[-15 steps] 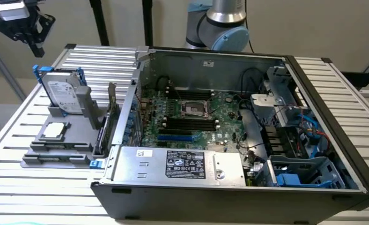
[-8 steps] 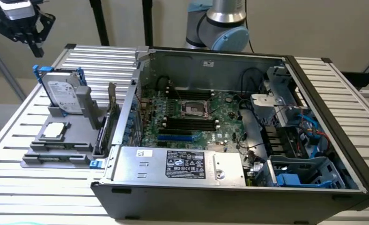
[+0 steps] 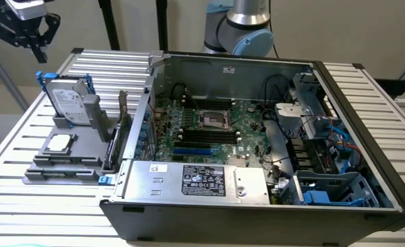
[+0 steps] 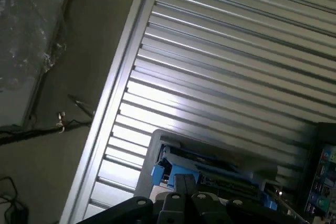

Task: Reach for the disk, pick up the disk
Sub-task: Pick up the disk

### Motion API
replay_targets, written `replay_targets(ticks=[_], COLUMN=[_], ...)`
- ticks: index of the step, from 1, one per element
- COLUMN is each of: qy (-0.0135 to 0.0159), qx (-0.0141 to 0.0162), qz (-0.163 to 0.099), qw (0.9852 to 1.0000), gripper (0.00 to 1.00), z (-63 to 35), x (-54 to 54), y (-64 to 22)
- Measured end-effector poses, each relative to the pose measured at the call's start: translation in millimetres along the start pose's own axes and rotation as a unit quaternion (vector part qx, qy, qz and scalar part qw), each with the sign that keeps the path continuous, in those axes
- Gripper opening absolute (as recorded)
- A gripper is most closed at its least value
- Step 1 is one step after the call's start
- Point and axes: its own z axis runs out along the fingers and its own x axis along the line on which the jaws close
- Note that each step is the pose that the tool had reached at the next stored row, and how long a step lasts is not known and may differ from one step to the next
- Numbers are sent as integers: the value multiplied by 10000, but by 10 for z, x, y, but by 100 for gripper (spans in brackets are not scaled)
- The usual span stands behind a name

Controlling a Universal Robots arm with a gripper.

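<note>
The disk stands upright on its edge in a grey holder at the exterior view's left, its white label facing forward and its blue carrier frame showing at the top corners. My gripper hangs in the air above and to the left of the disk, well apart from it, closed and holding nothing. In the wrist view the disk appears from above, blue frame ends on both sides, just beyond my gripper's dark body.
An open computer case fills the middle of the slatted metal table. A small square chip lies on the grey tray before the disk. A blue-grey drive cage sits inside the case. The arm's base stands behind the case.
</note>
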Motion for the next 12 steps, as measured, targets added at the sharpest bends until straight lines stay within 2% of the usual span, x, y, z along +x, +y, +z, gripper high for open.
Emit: replay_targets(ticks=[3, 6, 9, 12], qy=[10, 20, 30, 40], qx=[0, 0, -1, -1], qz=[-269, -536, -814, -1082], qw=[9996, 9986, 9967, 9941], gripper=[11, 11, 11, 11], z=[0, 0, 0, 0], x=[0, 0, 0, 0], y=[0, 0, 0, 0])
